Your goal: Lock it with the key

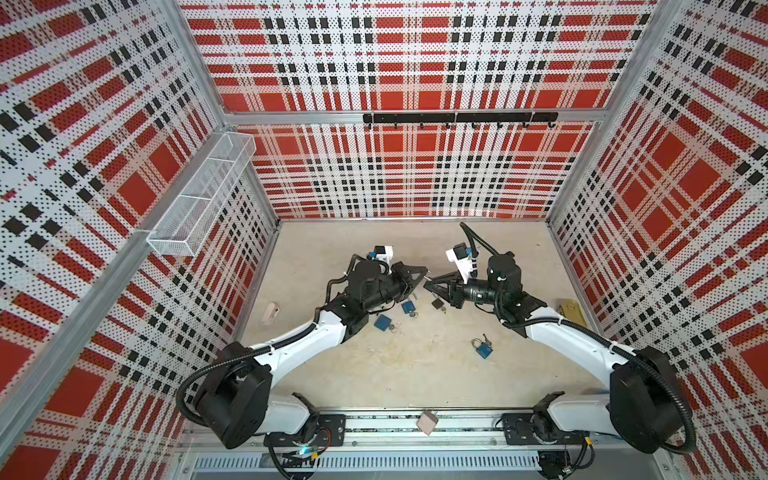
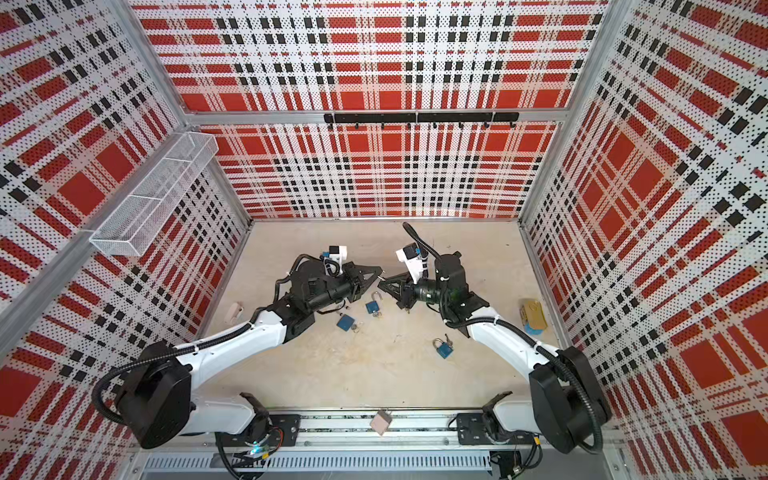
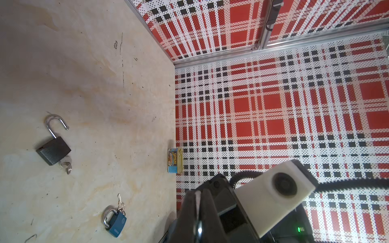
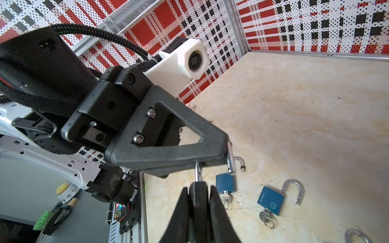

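Early going, by my read: on the mottled beige table (image 1: 415, 374), matte and scuffed, nothing is being locked yet. The left gripper (image 4: 223, 156), all flat black triangular plates, is clamped tight, seemingly on the key's upper end. The right gripper (image 4: 199, 187) has its jaws narrow, but I cannot tell if they grip. On the table, the dark padlock (image 3: 53, 150), brushed and blocky, and the first blue padlock (image 4: 224, 182) and second blue padlock (image 4: 270, 201) lie with chrome shackles open, all left to do. The third blue padlock (image 3: 116, 224) looks closed. Smallest, the key (image 4: 197, 171), a slim bright shank, bridges both grippers above the table, in no keyhole.
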Controlling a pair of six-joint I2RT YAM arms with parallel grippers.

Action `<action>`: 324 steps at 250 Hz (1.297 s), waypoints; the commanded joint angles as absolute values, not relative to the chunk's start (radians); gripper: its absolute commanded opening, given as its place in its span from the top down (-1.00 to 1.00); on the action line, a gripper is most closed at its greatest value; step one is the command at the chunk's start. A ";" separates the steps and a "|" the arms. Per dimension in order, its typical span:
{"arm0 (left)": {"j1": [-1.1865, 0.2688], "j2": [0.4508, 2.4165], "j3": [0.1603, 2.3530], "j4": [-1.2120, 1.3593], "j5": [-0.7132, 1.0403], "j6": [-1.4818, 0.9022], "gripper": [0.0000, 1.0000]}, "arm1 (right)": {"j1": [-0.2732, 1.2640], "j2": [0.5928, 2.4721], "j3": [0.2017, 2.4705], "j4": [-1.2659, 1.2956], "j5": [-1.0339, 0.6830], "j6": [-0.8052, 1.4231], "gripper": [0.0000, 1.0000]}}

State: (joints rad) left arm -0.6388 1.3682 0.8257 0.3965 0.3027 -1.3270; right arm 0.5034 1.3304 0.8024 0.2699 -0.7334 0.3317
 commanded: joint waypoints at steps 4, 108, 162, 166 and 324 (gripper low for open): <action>-0.624 1.340 0.819 0.442 0.292 -1.340 1.00 | 0.500 1.337 0.831 0.298 -0.732 0.333 1.00; -0.565 1.216 0.915 0.060 0.262 -1.029 -0.14 | 0.500 1.305 0.873 0.119 -0.744 0.277 1.00; -0.570 1.237 1.000 -0.097 0.331 -0.813 -0.13 | 0.500 1.298 0.884 0.041 -0.788 0.244 1.00; -0.572 1.245 1.008 -0.107 0.340 -0.798 -0.11 | 0.500 1.296 0.883 0.038 -0.788 0.243 1.00; -0.622 1.420 1.154 -0.305 0.491 -0.568 0.62 | 0.503 1.275 0.889 0.001 -0.826 0.222 1.00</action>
State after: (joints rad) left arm -0.6209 1.4139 1.1194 -0.2478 0.4587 -0.6209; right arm 0.5022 1.3041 0.8528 -0.0223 -0.8120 0.2554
